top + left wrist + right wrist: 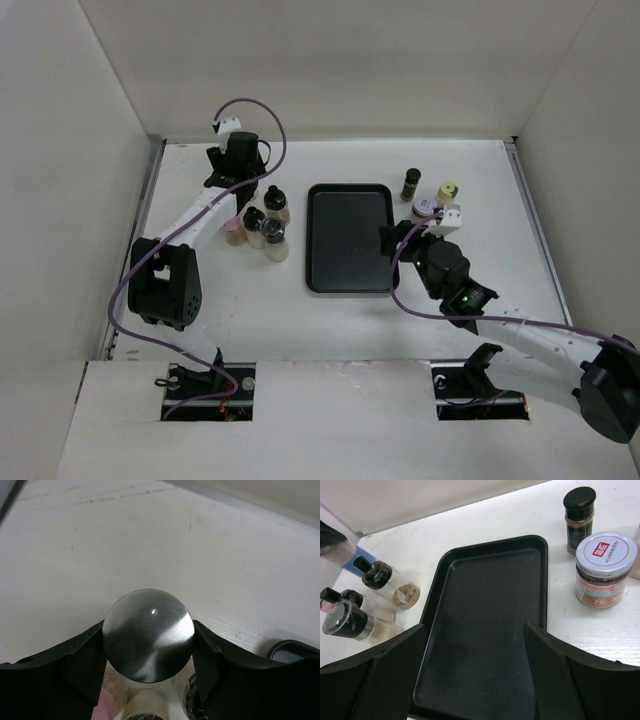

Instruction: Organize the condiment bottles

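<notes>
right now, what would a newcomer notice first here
A bare black tray sits mid-table, with spice bottles clustered to its left and others to its right. In the left wrist view, the left gripper pinches a shiny grey bottle cap from both sides, while the right gripper hovers open above the tray.

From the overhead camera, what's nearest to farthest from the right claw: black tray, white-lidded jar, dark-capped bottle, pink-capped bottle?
From the right gripper:
1. Black tray, at its fingertips.
2. White-lidded jar, just beyond, right of the tray.
3. Dark-capped bottle, farther back, right side.
4. Pink-capped bottle, across the tray, far left.
</notes>
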